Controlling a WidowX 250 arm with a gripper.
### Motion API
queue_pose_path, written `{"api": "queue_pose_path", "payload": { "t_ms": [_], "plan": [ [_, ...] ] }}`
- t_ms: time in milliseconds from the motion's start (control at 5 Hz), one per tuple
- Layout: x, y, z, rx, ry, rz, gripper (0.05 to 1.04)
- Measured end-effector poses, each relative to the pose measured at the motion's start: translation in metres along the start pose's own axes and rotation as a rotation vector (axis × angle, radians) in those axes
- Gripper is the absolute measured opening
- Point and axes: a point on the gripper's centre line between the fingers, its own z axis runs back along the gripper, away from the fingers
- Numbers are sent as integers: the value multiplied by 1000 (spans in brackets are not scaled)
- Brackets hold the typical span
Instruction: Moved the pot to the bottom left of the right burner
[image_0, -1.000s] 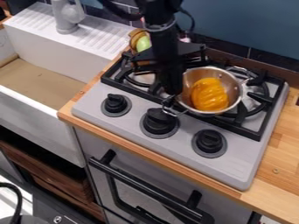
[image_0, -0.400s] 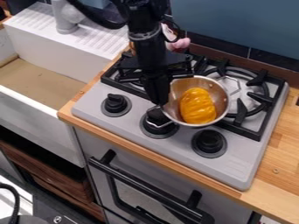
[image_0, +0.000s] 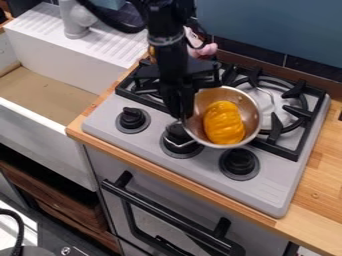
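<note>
Gripper (image_0: 179, 116), jaws apparently closed on pot (image_0: 250, 107): one-sided hold may slip, spilling yellow object (image_0: 224, 122) toward front edge of stove (image_0: 267, 184).

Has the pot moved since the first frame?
Yes. The pot has shifted left and slightly down in the view, judged against the right burner: it covered more of that burner before and now sits mostly off its lower left.
</note>
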Motion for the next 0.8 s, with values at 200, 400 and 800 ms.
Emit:
{"api": "queue_pose_path", "payload": {
  "t_ms": [200, 400, 800],
  "plan": [
    [8, -3, 2, 20, -18, 53, 452],
    [14, -6, 7, 23, -37, 99, 745],
    [27, -15, 28, -15, -90, 219, 994]
  ]
}}
